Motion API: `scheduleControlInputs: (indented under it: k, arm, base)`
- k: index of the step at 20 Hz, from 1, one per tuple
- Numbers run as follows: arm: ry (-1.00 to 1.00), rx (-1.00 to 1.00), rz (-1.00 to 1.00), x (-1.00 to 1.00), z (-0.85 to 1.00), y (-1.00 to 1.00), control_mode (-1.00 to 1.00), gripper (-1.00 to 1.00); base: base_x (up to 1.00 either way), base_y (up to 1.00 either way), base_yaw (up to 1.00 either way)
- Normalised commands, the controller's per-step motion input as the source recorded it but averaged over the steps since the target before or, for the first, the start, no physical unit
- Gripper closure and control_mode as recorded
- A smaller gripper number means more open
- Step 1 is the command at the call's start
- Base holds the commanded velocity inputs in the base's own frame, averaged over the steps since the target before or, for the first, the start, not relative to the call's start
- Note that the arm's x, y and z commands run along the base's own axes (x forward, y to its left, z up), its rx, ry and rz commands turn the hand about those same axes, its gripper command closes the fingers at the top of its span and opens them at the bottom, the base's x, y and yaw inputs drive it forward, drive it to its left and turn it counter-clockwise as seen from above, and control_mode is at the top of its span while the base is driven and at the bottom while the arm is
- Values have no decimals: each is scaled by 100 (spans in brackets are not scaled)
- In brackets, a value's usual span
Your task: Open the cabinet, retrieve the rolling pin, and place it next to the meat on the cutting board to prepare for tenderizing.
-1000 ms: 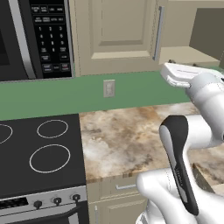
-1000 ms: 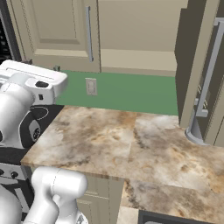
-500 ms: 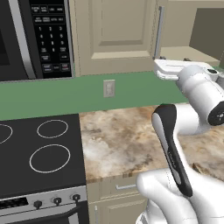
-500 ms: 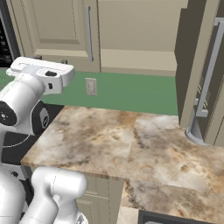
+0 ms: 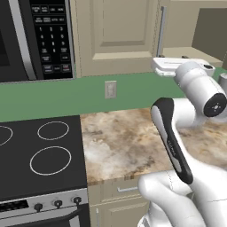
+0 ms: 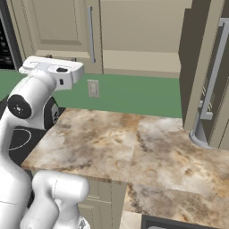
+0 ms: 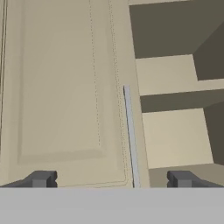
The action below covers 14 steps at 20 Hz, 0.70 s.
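The cabinet [image 7: 65,87] faces my hand. Its left door is shut, and a long silver handle [image 7: 131,135] runs down that door's right edge. The right half [image 7: 175,109] stands open onto bare beige shelves. My gripper [image 7: 111,179] is open, level with the door's lower edge, with the handle between its fingertips [image 7: 41,178] and still some way off. The base views show the white hand [image 5: 177,65] [image 6: 53,70] raised in front of the shut door [image 6: 53,27]. The rolling pin, the meat and the cutting board are out of view.
A black microwave [image 5: 40,35] hangs left of the cabinet over a black stove [image 5: 40,155]. The marble counter [image 6: 134,147] runs right beneath a green wall with a white outlet [image 6: 93,88]. A tall dark panel [image 6: 192,67] with a silver bar [image 6: 214,76] stands at the counter's right end.
The arm has lifted the hand from counter-backsplash height up toward the cabinet's lower edge and a little closer to the door. The jaws stayed open.
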Motion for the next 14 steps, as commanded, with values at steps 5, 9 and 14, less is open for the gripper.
scheduleControlInputs:
  k: [5, 9, 14]
  arm:
    - [0, 0, 0, 30, -11, -19, -100, -100]
    - [0, 0, 0, 30, -10, -14, -100, -100]
    - [0, 0, 0, 29, -8, -17, -100, -100]
  base:
    - [0, 0, 0]
    - [0, 0, 0]
    - [0, 0, 0]
